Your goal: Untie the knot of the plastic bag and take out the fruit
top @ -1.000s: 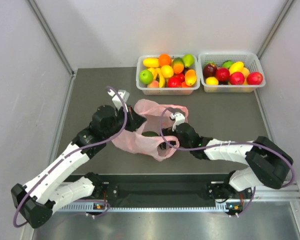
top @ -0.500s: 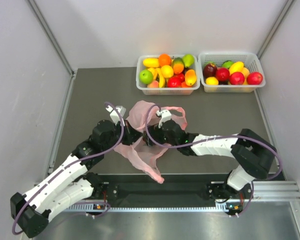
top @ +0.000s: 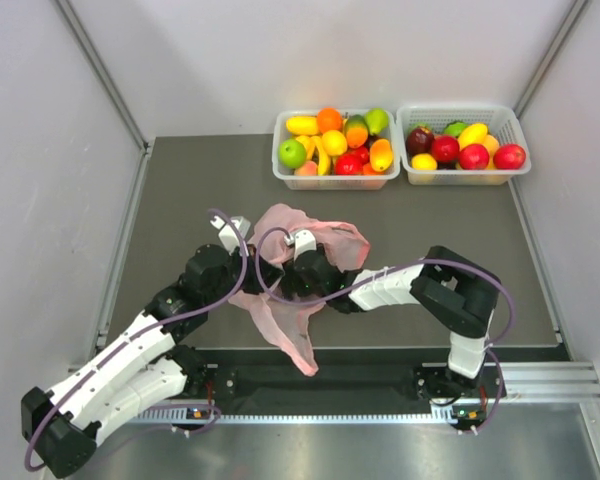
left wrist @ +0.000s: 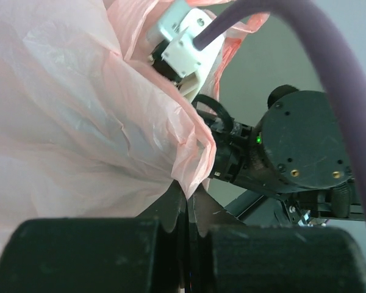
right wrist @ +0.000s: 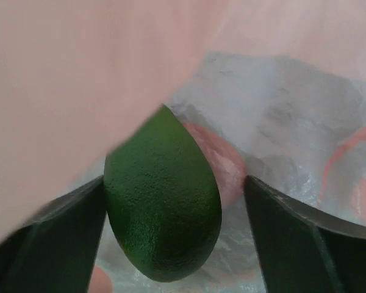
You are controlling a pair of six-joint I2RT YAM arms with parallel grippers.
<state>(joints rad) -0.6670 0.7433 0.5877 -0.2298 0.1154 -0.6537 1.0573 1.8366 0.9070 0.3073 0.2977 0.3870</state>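
Fruit lies between open right jaws, inside bag.

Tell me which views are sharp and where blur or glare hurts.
Top external: even light, sharp, no glare on the plastic bag. Left wrist: bag creases crisp, left gripper at the lens dark and soft. Right wrist: green fruit sharp, bag film at upper left a featureless blur.
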